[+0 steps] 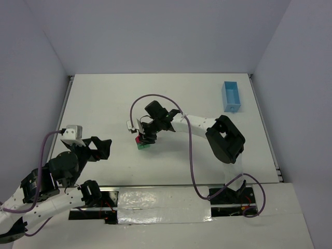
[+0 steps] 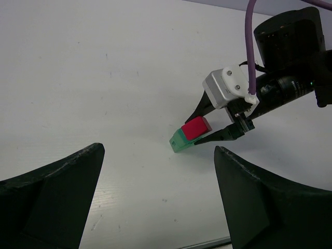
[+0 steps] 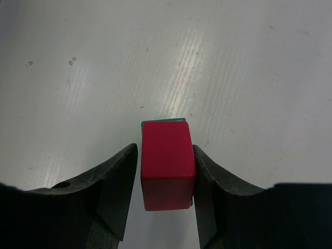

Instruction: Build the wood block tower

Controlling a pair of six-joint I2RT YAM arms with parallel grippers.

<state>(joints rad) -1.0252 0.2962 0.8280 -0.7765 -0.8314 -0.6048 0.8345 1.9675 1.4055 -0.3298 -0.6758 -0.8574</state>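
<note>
Right claw (image 3: pixel 165 151) partly open, straddling red block (image 2: pixel 195 127) atop green block (image 2: pixel 179 141).

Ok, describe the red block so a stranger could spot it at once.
On the white table, find the right arm reaching toward the middle. Flanked by its hand sits the red block, atop a green block. It is the only red thing there.

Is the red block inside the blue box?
No, the red block sits on a green block mid-table, far from the blue box.
</note>
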